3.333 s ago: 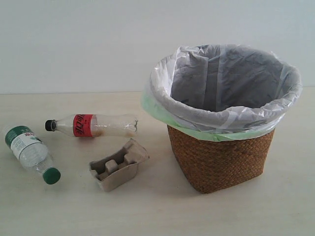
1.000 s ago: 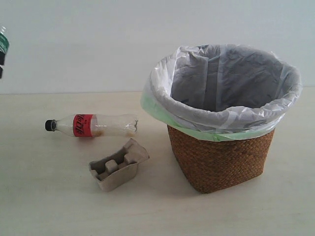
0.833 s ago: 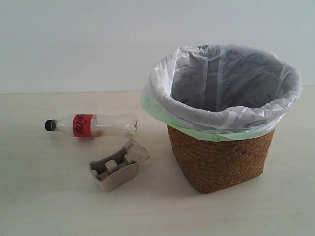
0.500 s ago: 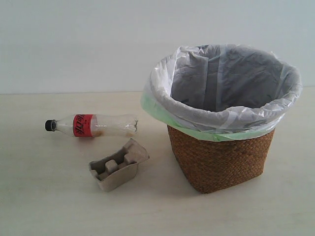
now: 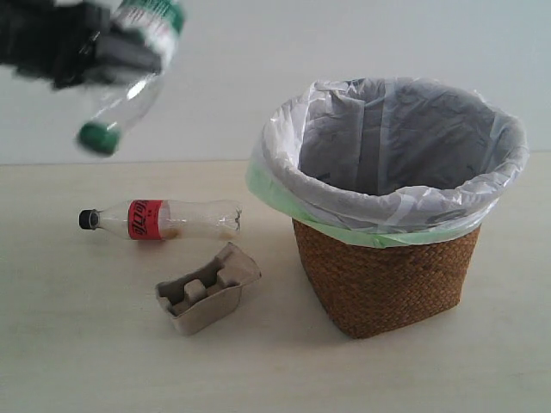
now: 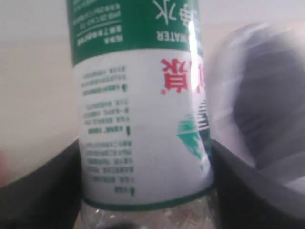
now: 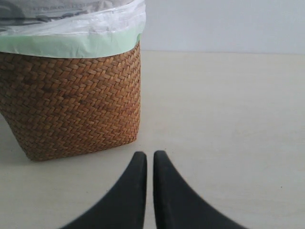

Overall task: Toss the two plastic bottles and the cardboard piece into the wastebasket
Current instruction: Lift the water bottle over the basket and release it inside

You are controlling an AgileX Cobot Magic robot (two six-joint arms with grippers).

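Observation:
My left gripper [image 5: 103,47] is high at the top left of the exterior view, shut on the stout green-capped bottle [image 5: 120,90], which hangs cap down and blurred. In the left wrist view that bottle's green-and-white label [image 6: 143,114] fills the space between the black fingers [image 6: 38,191]. The slim bottle with black cap and red label [image 5: 159,218] lies on the table. The cardboard piece [image 5: 207,288] rests in front of it. The wastebasket [image 5: 387,206] stands to the right, also seen as wicker wall [image 7: 71,105]. My right gripper [image 7: 149,155] is shut and empty, low beside the wastebasket.
The pale table [image 5: 86,361] stretches in front of the objects, with a plain light wall behind. The wastebasket's bag rim [image 5: 284,202] flares out wider than the wicker base.
The green-capped bottle left the table and went out of view at the left. It now reappears high at the top left in my left gripper, moving right. The other objects have stayed put.

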